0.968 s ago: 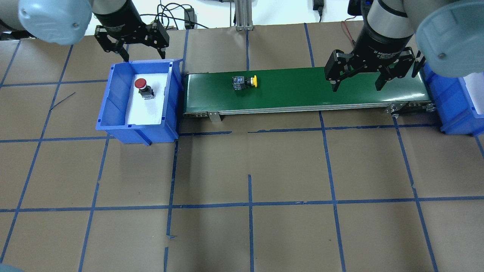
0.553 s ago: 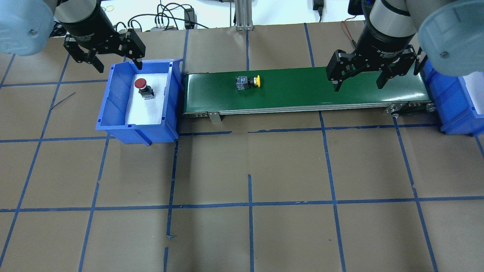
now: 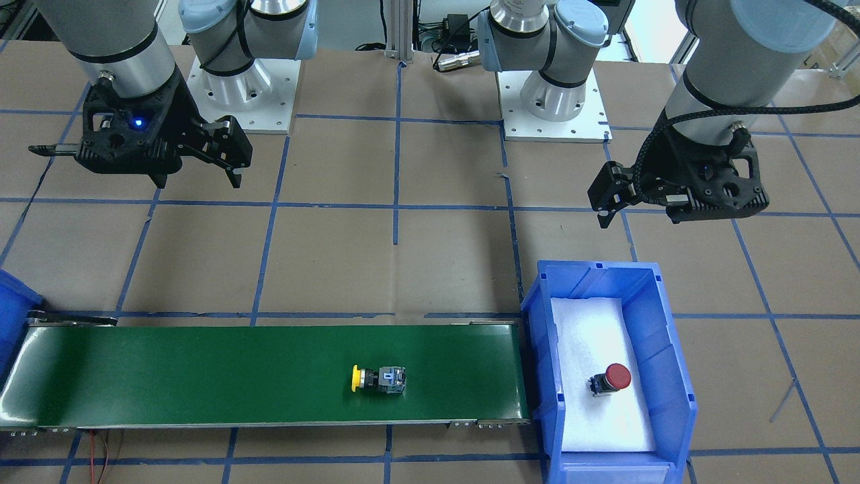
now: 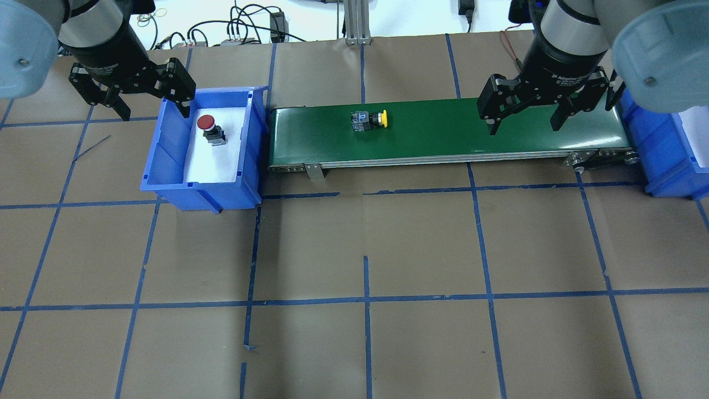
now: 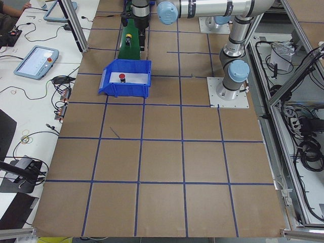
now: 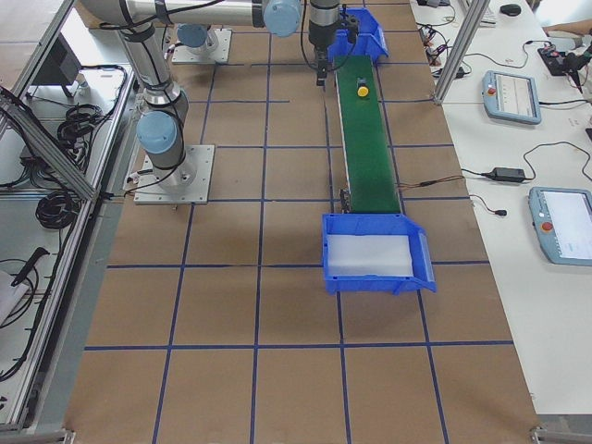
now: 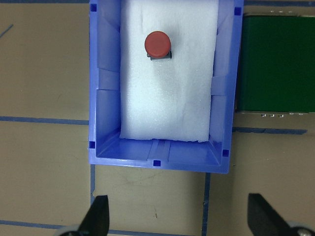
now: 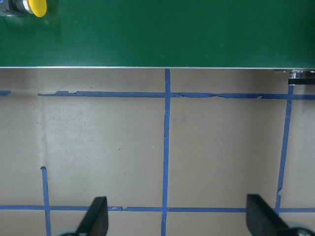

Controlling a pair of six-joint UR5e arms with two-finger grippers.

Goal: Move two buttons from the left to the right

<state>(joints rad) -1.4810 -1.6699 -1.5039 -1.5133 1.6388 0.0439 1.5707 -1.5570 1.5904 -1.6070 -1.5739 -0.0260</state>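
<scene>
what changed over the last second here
The yellow button rode the green conveyor belt a little further toward the robot's right. The left gripper, open and empty, swung from the blue bin's far rim out to the robot's left. Nothing was grasped or released. The red button stayed put in the bin, and the right gripper stayed open over the table on the robot's side of the belt, barely shifting.

Brown paper covers the whole desk (image 4: 421, 244), marked off with a blue tape grid (image 4: 366, 332). Aluminium frame posts (image 6: 461, 51) stand along the edge, next to a white side desk (image 6: 555, 148) holding tablets (image 6: 511, 95) (cables (image 5: 308, 147) everywhere).
</scene>
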